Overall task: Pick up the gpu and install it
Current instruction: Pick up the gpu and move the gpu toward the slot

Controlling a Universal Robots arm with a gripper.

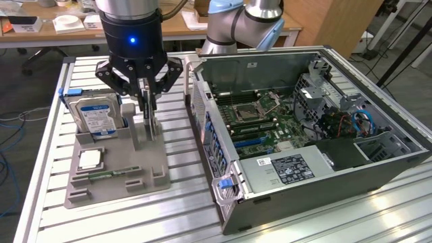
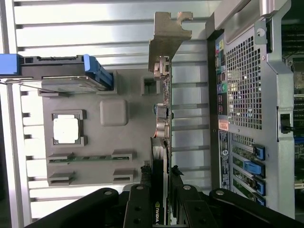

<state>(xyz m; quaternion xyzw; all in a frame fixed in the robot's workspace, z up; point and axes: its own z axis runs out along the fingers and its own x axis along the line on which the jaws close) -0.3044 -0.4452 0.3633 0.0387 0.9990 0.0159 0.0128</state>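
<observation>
Gpu (image 2: 161,126) is held on edge above the grey fixture (image 1: 115,190), the hard drive (image 1: 98,115) sitting near it on the exterior view's left, and the gripper (image 1: 147,101) is pinching its upper edge. Judged light, stiff but fragile, it is wanting a hold on the bare board edge, clear of the bracket (image 2: 167,33). On the exterior view's right the computer case (image 1: 317,200) wall is standing close, leaving open room mainly overhead.
</observation>
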